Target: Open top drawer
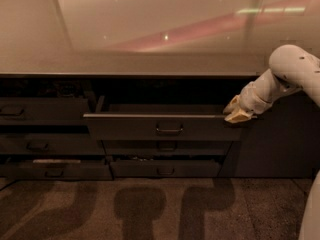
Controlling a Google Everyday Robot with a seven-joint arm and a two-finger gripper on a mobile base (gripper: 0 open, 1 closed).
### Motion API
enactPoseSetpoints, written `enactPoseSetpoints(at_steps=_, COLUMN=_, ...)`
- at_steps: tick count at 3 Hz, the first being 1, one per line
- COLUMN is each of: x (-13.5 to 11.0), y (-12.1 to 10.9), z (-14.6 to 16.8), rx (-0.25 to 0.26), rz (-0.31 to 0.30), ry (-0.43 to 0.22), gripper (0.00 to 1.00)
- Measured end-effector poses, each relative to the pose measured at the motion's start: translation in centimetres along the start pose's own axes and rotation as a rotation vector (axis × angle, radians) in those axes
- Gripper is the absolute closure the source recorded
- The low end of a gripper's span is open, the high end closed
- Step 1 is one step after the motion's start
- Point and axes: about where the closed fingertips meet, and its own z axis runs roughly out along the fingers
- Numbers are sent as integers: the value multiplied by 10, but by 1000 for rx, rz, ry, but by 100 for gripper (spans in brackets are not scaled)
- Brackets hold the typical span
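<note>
Top drawer [130, 129] hangs just under the worktop [150, 61], in the middle column of the cabinet. It is the widest front and stands pulled out part way, so its front is nearer to the camera than the two fronts below it. A dark gap shows behind its upper edge. I judge that the opening is under way but not complete.

The white arm [290, 71] comes in from the right and bends down toward the right end of this front. I think it goes there because the upper edge gives a place to hook and pull without using the handle. The end effector [237, 112] rests at the upper right corner of the front and touches the edge. Whether it is spread or pressed together I cannot tell. The handle [169, 129] at the centre of the front is free, and nothing touches it.

By count:
- one worktop
- one arm
- one end effector
- six drawer fronts, in two columns of three, one column at the left and one in the middle
- six small handles, one on each front
- one plain dark panel [275, 144] to the right of the drawers, with no handle
</note>
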Motion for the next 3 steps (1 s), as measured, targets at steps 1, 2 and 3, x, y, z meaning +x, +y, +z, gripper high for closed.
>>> enactPoseSetpoints(at_steps=1, x=0, y=2, z=-1, rx=-1, rz=-2, ry=-1, gripper=100)
enactPoseSetpoints(at_steps=2, x=1, y=5, z=-1, rx=-2, rz=-5, ry=-1, gripper=100)
enactPoseSetpoints(at_steps=3, x=4, y=9, z=-13, rx=35, rz=-44, ry=10, gripper=100)
